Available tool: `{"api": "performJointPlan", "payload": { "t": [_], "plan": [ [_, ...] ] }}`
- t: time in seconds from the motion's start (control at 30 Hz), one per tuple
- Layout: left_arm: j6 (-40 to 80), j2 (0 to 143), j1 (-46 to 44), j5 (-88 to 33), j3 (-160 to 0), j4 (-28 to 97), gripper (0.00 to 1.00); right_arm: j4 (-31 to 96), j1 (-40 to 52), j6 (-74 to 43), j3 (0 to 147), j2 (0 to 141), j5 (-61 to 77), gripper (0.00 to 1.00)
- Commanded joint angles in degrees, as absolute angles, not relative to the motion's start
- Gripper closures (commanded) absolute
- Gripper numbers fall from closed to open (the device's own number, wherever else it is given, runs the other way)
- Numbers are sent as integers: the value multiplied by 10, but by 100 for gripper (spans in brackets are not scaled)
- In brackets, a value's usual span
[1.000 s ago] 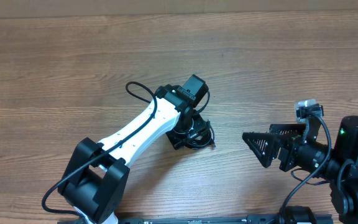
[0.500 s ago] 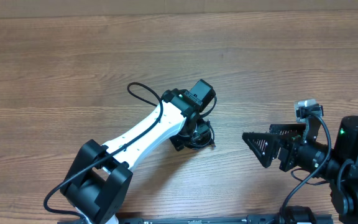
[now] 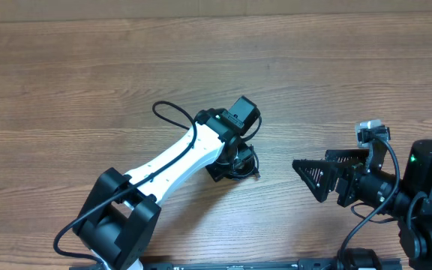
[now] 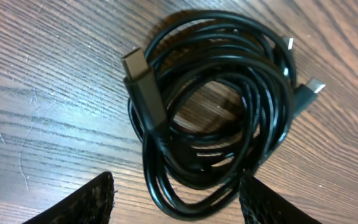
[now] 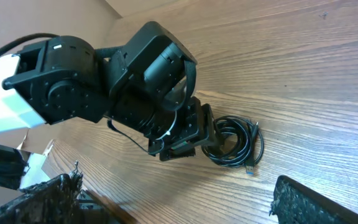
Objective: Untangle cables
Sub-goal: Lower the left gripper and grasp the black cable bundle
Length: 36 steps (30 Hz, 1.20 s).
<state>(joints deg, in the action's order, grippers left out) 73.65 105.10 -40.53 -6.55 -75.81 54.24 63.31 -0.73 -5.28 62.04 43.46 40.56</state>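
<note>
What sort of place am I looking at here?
Likely a robotics lab bench: a left arm and right arm at a wood-grain table, with a coil of black cables under the left pincer.

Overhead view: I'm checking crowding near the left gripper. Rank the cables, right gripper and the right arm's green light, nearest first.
1. cables, directly below the left gripper, partly between its fingers.
2. right gripper, to its right, apart.
3. green light, farther right on the right arm.
</note>
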Motion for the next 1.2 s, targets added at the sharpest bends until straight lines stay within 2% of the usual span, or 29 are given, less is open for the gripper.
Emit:
{"api": "performJointPlan", "payload": {
  "t": [0.0,0.13,0.37,0.6,0.67,0.8,1.17],
  "plan": [
    [751,1057,-409,-55,-739,534,35,634,-10,-46,638,434,412,0],
    [750,1057,-409,-55,-734,533,38,634,-10,-46,638,434,412,0],
    [750,1056,-408,-54,-734,528,49,634,-10,-46,638,434,406,0],
    [749,1056,-408,-55,-734,525,75,633,-10,-46,638,434,406,0],
    [746,1056,-408,-61,-735,525,96,634,-10,-46,638,434,406,0],
    [737,1056,-408,-76,-740,521,96,634,-10,-46,638,434,396,0],
    [578,1037,-408,-134,-856,544,96,630,-10,-46,638,438,373,0]
  ]
}}
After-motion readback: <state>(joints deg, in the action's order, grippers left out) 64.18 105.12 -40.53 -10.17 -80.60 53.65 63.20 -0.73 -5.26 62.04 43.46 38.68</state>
